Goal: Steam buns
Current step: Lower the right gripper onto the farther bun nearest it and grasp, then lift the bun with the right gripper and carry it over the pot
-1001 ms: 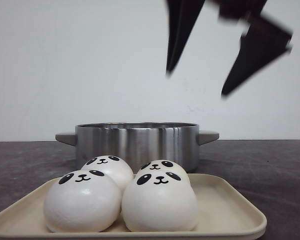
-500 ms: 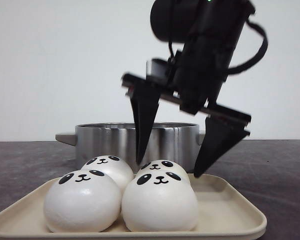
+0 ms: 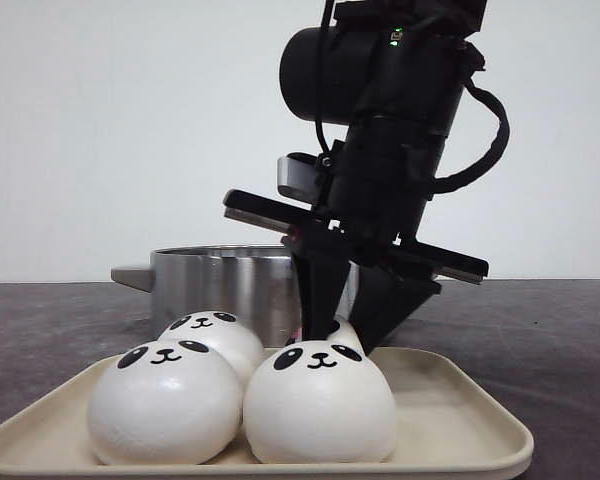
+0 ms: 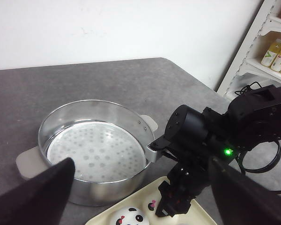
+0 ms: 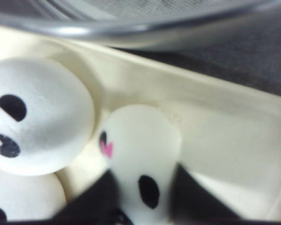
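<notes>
While the right end effector (image 3: 345, 335) clamps the rear bun (image 5: 143, 154), tray rim (image 3: 480, 395) lies near.

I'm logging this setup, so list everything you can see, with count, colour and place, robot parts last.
buns: four, white with black panda faces, on the tray; the rear right one sits between the right hand's fingers.
tray: one, cream, on the table's near edge in front of the pot.
steamer pot: one, silver with grey handles, behind the tray, a white perforated liner inside, no buns in it.
table: one, dark grey.
shelf: one, white, holding yellow-green bottles, off beside the table.
right hand: black, closed around the rear right bun.
left hand: black, open, held back from the pot, facing it.
</notes>
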You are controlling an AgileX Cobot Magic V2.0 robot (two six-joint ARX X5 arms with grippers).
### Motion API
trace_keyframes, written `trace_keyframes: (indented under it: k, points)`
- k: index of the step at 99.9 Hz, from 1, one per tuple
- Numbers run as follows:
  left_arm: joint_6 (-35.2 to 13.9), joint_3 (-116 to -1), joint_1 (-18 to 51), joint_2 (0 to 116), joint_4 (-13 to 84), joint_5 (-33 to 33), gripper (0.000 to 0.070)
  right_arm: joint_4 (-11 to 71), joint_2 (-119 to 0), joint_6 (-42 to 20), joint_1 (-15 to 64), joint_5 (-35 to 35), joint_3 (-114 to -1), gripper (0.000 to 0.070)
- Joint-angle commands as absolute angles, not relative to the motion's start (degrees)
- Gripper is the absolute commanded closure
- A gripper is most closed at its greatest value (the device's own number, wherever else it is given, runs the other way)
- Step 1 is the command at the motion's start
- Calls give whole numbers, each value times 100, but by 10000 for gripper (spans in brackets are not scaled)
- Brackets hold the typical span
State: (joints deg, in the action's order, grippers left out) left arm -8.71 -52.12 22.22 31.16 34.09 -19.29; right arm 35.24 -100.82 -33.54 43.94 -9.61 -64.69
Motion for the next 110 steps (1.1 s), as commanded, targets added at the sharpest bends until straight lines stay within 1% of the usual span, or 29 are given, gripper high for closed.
trace_keyframes:
  k: [1,12,22,32,44,59,71,96,110]
  points:
    - [-862,-5277,2252,3138,3345,-1900,144,3562,-9948,-3406,4473,-906,-6545,694]
    - [-862,-5277,2252,3138,3343,-1898,144,3594,-9299,-3336,4644,-934,-6700,694]
    - [-860,-5277,2252,3138,3341,-1885,144,3667,-8676,-3081,4766,-930,-7054,694]
    - [-860,-5277,2255,3138,3336,-1885,144,3667,-8326,-2832,4766,-607,-7631,695]
    - [-862,-5277,2263,3138,3332,-1883,145,3688,-8335,-2384,4508,-198,-8497,695]
    - [-860,-5277,2314,3140,3334,-1765,144,3780,-8866,-1986,4053,-183,-9397,695]
    - [-856,-5277,2322,3144,3334,-1697,144,3839,-9487,-1726,3723,-325,-9830,695]
    - [-854,-5277,2322,3151,3350,-1643,144,3623,-10914,-1321,3385,-250,-9915,695]
    - [-856,-5277,2322,3151,3376,-1643,145,3476,-11577,-1302,3267,-242,-9915,695]
